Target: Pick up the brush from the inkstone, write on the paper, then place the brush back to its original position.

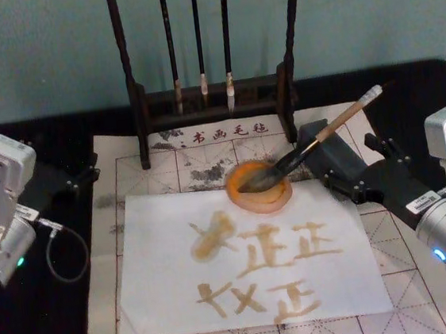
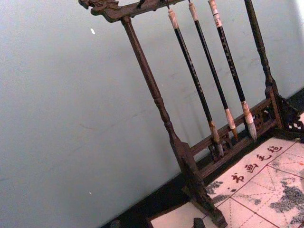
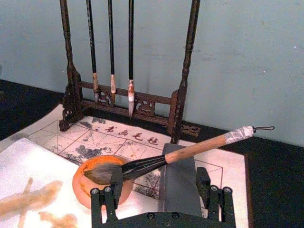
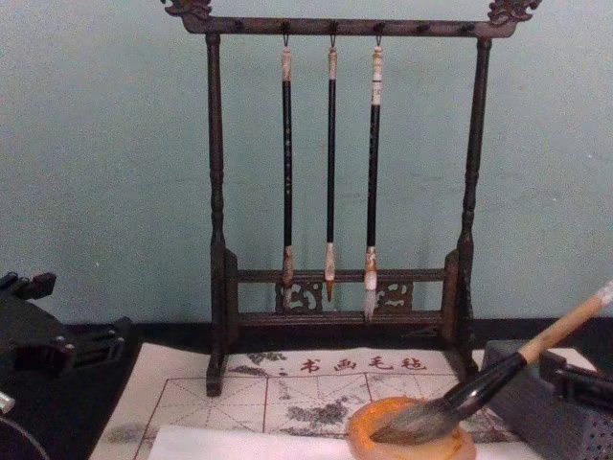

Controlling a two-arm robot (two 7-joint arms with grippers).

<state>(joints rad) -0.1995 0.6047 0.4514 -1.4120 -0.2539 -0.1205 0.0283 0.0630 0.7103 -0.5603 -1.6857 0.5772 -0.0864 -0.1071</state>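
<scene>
While the brush [image 1: 316, 143] lies with its bristles in the inkstone [image 1: 259, 187] and its handle propped on the grey block [image 3: 178, 183], my right claw [image 3: 161, 202] sits just behind it with fingers spread wide, holding nothing. Ahead and to the left of that claw, the paper [image 1: 164, 293] already carries several amber characters, but I have yet to pick up the brush; the writing and putting back are still to come. Beyond the inkstone stands the brush rack [image 4: 340, 192] with three thin brushes [image 4: 330, 172], on the gridded mat [image 1: 426, 273]; the block and handle lie closest to my fingers. My left claw [image 1: 69, 183] idles at the mat's left edge; its fingers are spread.
</scene>
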